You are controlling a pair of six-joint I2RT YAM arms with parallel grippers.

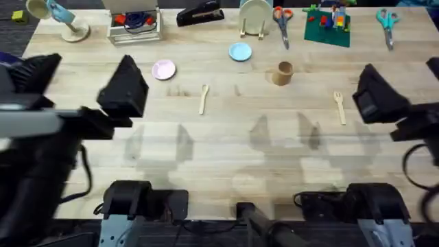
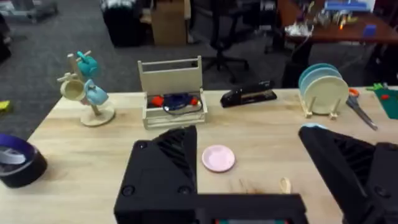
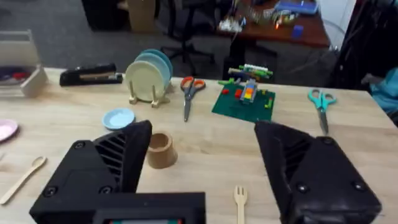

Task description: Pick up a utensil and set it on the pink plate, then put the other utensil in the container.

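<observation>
Both tools hang wide open, nothing grabbed yet: left tool (image 1: pixel 127 86), right tool (image 1: pixel 370 92).
Spoon (image 1: pixel 204 98) lies flat near pink plate (image 1: pixel 163 69), fork (image 1: pixel 339 106) right of cup (image 1: pixel 283 72); thin handles could slip, or it hits the blue plate (image 1: pixel 240 51) by mistake.

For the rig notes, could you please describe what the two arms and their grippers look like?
Both arms are matte black. The left gripper and right gripper have broad, wedge-shaped black fingers with ribbed inner faces and small screws. Black cables loop beside each arm, and the bases at the table's near edge show grey metal sections.
</observation>
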